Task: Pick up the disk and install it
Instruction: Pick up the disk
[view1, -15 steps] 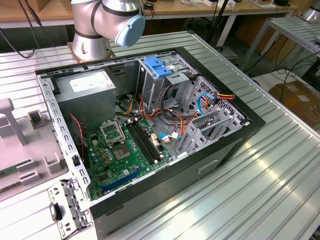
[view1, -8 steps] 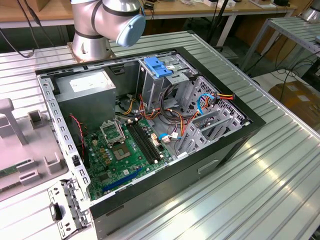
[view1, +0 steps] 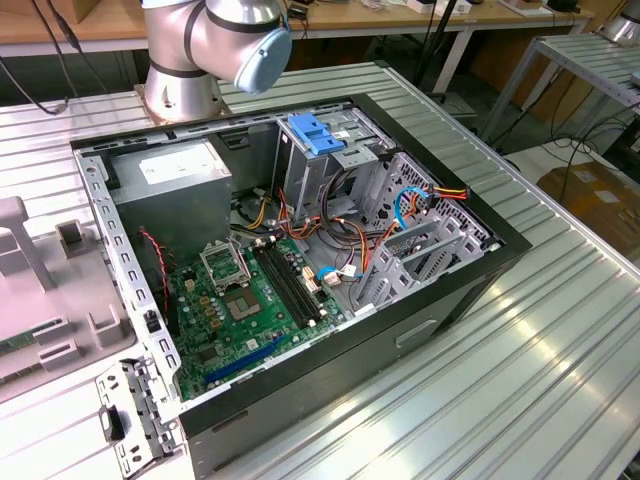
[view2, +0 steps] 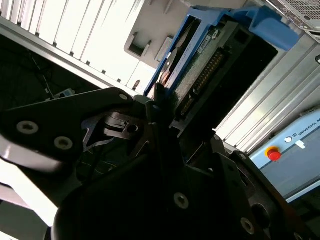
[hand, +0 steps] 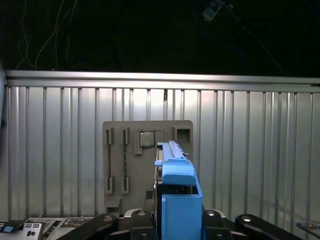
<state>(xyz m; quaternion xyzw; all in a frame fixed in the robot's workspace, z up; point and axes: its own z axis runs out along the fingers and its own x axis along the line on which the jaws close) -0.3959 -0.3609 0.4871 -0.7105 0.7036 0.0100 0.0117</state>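
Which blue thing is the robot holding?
The flat dark hard drive in bright blue plastic rails, pinched in the black gripper. The other blue plastic bracket sits on the metal drive cage.

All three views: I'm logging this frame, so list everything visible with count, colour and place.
computer case: one, black, open, on the table
motherboard: one, green, inside the case
power supply: one, grey, inside the case
bracket: one, blue, atop the drive cage
table: one, ribbed silver, under the case
parts tray: one, grey, on the table
disk: one, dark with blue rails, in the gripper
arm: one, silver, pale blue cap, beyond the case
gripper: one, black, shut on the disk
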